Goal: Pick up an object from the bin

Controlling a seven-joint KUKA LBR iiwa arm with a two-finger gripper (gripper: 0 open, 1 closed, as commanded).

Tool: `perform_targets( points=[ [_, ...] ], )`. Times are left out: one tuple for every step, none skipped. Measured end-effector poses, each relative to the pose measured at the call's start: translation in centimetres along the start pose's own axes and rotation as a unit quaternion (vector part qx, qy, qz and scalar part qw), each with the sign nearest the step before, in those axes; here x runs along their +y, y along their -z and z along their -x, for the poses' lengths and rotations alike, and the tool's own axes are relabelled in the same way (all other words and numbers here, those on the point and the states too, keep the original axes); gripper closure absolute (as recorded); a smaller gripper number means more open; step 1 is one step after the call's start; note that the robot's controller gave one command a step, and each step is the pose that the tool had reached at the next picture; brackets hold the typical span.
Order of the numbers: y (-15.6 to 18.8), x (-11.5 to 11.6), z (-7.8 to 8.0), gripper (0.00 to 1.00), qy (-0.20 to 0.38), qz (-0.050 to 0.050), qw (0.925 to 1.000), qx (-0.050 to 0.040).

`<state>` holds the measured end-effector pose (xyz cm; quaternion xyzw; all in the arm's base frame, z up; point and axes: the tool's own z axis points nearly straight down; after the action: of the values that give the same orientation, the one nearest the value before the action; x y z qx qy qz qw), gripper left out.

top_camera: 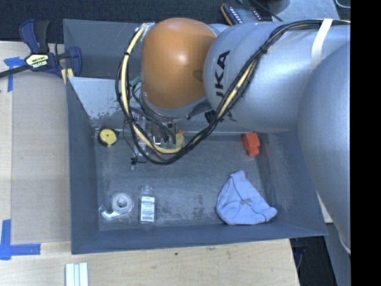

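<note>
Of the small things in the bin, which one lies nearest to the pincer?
The small yellow round thing at the back left, beside the pincer; the orange block, blue cloth and clear ring lie farther off.

Silver KUKA-lettered arm [286, 76], orange dome cover [172, 61], yellow-black cables [127, 70].

It looked like a robotics lab rather than a home: a big silver industrial arm [280, 70], with an orange cover [172, 61] at its wrist and bundled black and yellow cables [127, 64], hung over a grey metal bin [83, 177] holding a few unrelated small things.
</note>
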<state>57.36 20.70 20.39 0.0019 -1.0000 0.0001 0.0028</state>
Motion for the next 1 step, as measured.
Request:
perform_targets(
  points=[
    [0.53,-0.14,0.19,0.0,-0.002,0.001,1.0,-0.0043]
  ],
)
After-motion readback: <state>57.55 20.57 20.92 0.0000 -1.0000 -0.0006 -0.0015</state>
